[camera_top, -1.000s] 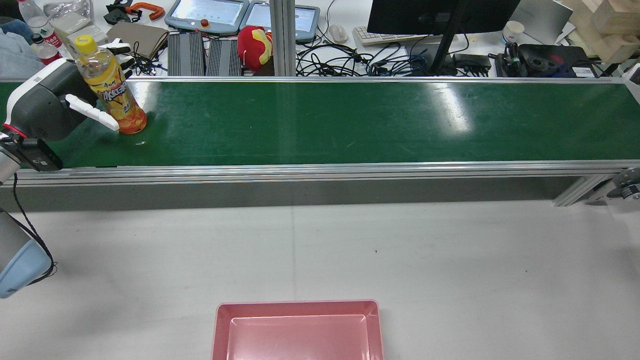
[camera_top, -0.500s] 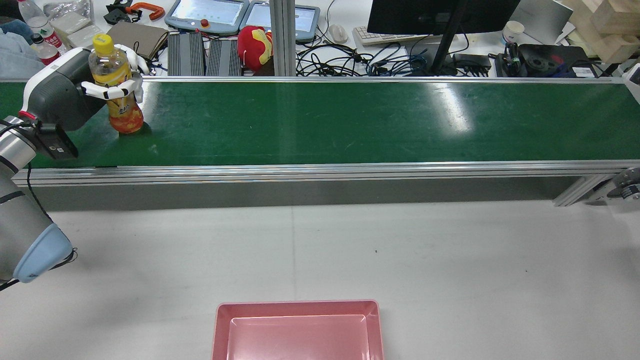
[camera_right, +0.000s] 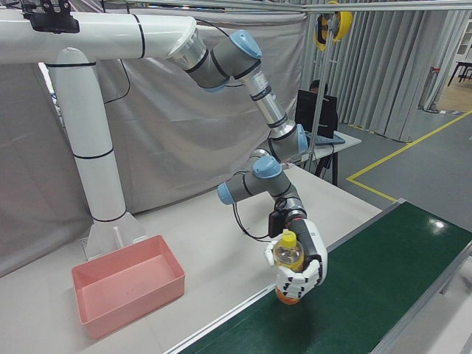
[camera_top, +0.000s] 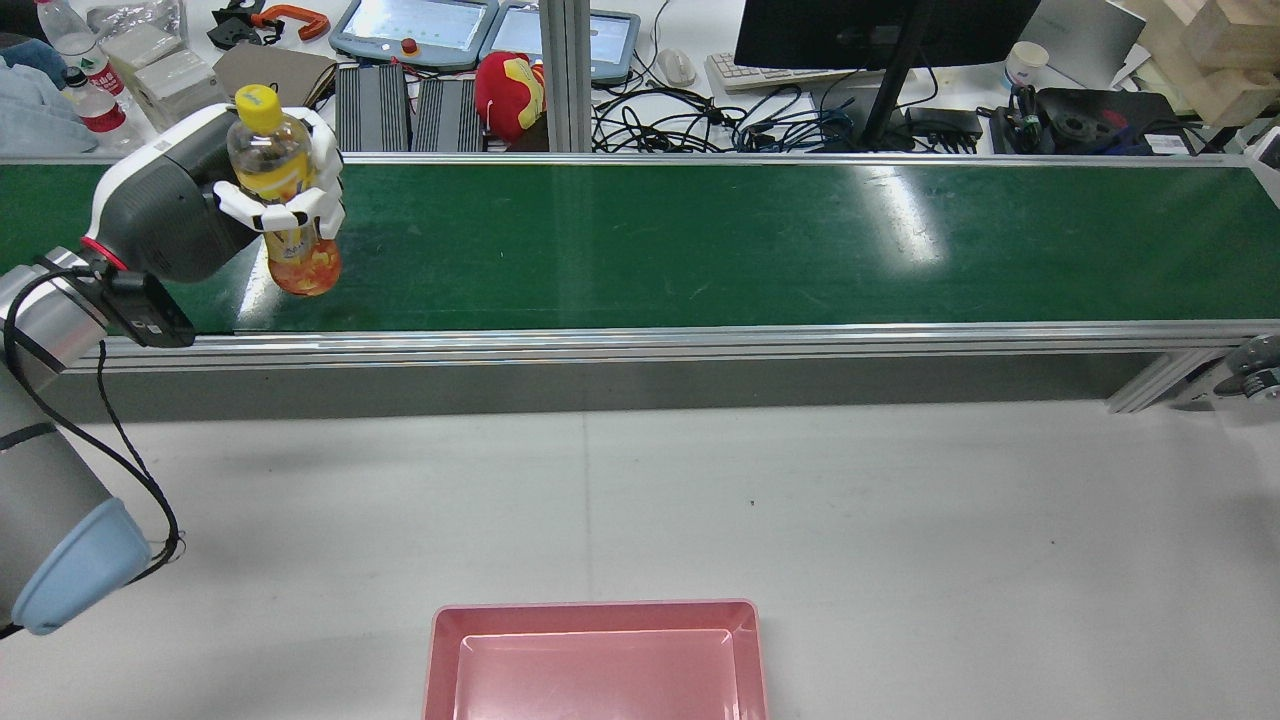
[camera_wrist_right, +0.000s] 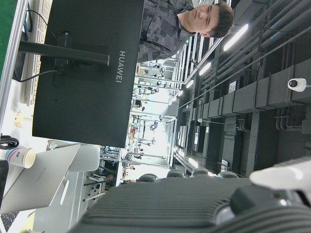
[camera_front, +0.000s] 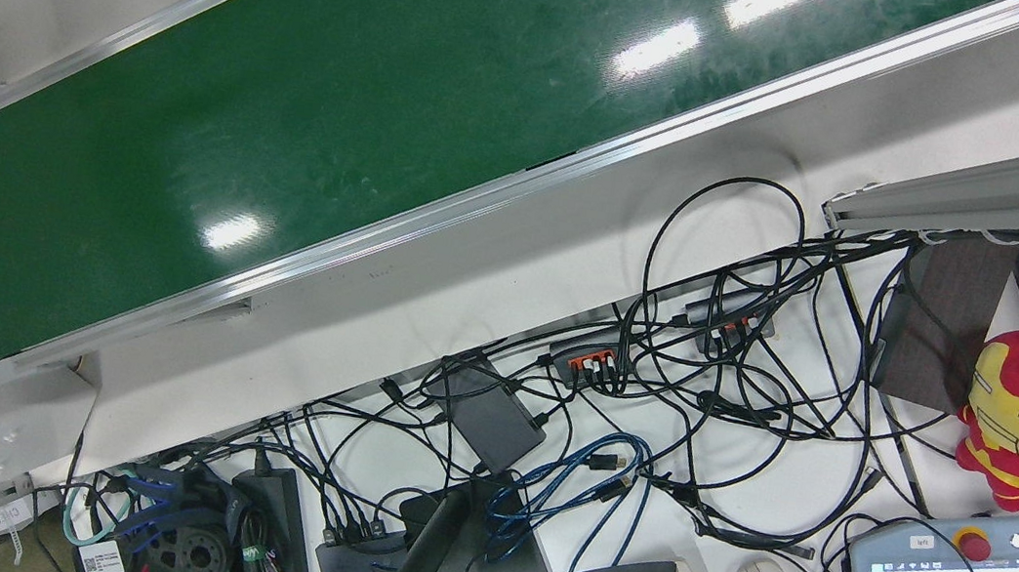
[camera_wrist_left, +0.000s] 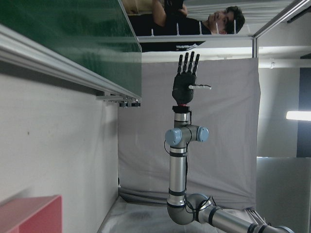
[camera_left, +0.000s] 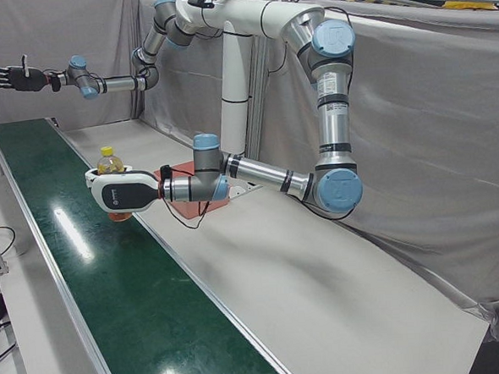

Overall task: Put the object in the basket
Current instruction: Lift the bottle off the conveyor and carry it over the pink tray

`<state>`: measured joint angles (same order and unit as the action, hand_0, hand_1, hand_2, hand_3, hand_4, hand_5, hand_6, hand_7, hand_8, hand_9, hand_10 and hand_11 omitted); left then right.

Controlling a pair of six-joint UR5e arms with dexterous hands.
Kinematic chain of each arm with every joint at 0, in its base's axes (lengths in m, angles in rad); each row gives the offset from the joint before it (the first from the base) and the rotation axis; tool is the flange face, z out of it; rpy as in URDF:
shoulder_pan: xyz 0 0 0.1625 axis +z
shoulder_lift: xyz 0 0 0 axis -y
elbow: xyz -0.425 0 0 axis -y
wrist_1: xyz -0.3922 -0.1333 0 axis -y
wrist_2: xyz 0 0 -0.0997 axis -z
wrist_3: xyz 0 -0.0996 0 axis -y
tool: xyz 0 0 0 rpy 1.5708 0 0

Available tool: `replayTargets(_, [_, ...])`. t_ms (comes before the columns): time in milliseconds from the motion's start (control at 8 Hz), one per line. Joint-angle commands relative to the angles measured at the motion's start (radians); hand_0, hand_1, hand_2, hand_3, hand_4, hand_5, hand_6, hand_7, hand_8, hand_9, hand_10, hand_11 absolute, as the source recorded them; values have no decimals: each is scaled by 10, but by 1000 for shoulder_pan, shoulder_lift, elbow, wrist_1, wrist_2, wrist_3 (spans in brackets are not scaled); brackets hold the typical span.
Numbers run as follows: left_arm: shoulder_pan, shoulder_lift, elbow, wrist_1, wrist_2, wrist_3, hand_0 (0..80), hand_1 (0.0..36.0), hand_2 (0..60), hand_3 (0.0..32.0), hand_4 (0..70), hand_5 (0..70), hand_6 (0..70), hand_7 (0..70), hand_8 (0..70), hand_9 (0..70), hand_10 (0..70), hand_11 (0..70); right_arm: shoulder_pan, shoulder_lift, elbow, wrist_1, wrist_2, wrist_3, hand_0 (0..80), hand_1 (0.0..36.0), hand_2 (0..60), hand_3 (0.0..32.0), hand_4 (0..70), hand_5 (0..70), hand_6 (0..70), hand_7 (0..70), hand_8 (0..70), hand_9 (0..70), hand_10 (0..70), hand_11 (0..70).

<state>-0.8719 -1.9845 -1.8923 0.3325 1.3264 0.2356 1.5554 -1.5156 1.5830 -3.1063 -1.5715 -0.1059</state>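
An orange drink bottle [camera_top: 283,165] with a yellow cap is upright in my left hand [camera_top: 290,210], whose white fingers are wrapped round its middle. It is low over the near side of the green conveyor belt [camera_top: 700,240], at the belt's left end. The same hand [camera_right: 299,269] and bottle [camera_right: 287,254] show in the right-front view, and the bottle [camera_left: 108,162] in the left-front view. The pink basket [camera_top: 600,660] sits empty at the table's near edge, far from the hand. My black right hand [camera_left: 10,76] is raised high with its fingers spread and empty.
A white table surface [camera_top: 800,500] lies between the belt and the basket. Beyond the belt is a cluttered desk with a monitor [camera_top: 880,30], cables [camera_front: 708,352], a red plush toy [camera_top: 510,90] and teach pendants. A person stands behind the desk.
My left hand closed round the bottle, then carried it to the right and toward the belt's near edge. The arm swung in with it.
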Motion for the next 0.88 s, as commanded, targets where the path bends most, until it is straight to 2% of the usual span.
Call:
replayTargets(0, [227, 6, -154, 33, 85, 28, 800, 360, 600, 0, 700, 700, 700, 700, 700, 700, 592, 700, 0, 0, 0, 0, -1, 0, 0, 0, 0, 0, 0, 0, 0, 0, 0, 0, 0, 0])
replayTargets(125, [297, 1, -189, 68, 86, 51, 800, 360, 600, 0, 673, 700, 700, 700, 700, 700, 577, 700, 0, 0, 0, 0, -1, 0, 0, 0, 0, 0, 0, 0, 0, 0, 0, 0, 0, 0])
replayTargets(250, [377, 1, -224, 95, 86, 54, 800, 360, 600, 0, 685, 700, 700, 700, 700, 700, 561, 700, 0, 0, 0, 0, -1, 0, 0, 0, 0, 0, 0, 0, 0, 0, 0, 0, 0, 0])
replayTargets(375, [461, 0, -231, 105, 86, 66, 800, 360, 600, 0, 700, 700, 700, 700, 700, 700, 556, 700, -1, 0, -1, 0, -1, 0, 0, 0, 0, 0, 0, 0, 0, 0, 0, 0, 0, 0])
replayTargets(500, [537, -2, -232, 123, 86, 118, 800, 360, 600, 0, 700, 700, 700, 700, 700, 700, 548, 700, -1, 0, -1, 0, 1, 0, 0, 0, 0, 0, 0, 0, 0, 0, 0, 0, 0, 0])
replayTargets(750, [638, -1, -234, 148, 83, 180, 800, 360, 600, 0, 700, 700, 700, 700, 700, 700, 495, 700, -1, 0, -3, 0, -1, 0, 0, 0, 0, 0, 0, 0, 0, 0, 0, 0, 0, 0])
